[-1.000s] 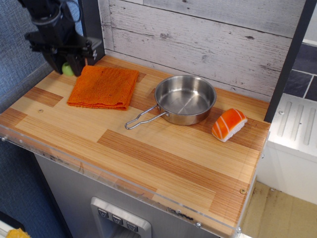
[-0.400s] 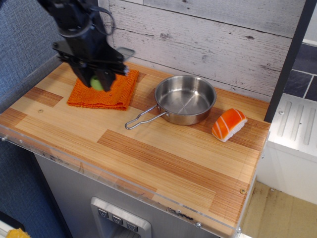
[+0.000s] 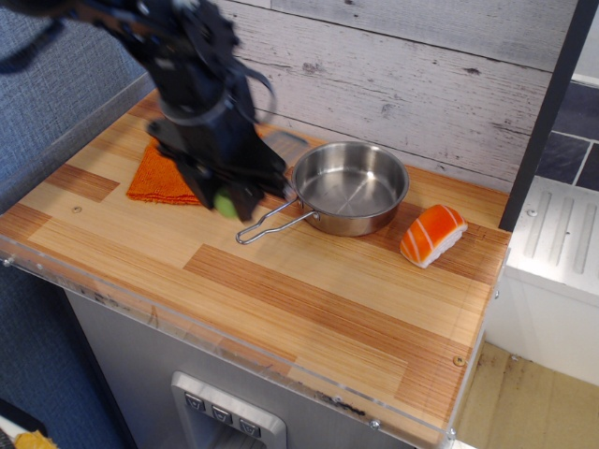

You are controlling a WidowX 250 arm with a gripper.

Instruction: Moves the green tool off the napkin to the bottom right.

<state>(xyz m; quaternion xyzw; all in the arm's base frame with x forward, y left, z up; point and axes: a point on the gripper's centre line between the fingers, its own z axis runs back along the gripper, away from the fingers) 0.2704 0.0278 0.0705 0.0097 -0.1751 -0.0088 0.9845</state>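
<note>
My gripper (image 3: 227, 198) is shut on the green tool (image 3: 226, 204). Only its lime-green handle end shows between the fingers, and a grey flat piece, likely its head (image 3: 284, 141), sticks out behind the arm. The gripper carries it above the table, just past the right edge of the napkin (image 3: 161, 176) and above the pan's wire handle. The orange ribbed napkin lies at the back left, mostly hidden behind my arm.
A steel pan (image 3: 351, 187) with a wire handle (image 3: 267, 224) stands mid-table. An orange-and-white salmon sushi toy (image 3: 432, 235) lies to its right. A plank wall runs along the back. The wooden table (image 3: 356, 309) extends to the front right.
The gripper has moved right and toward the front with the green tool, from the napkin's back left corner across the napkin to the pan's handle.
</note>
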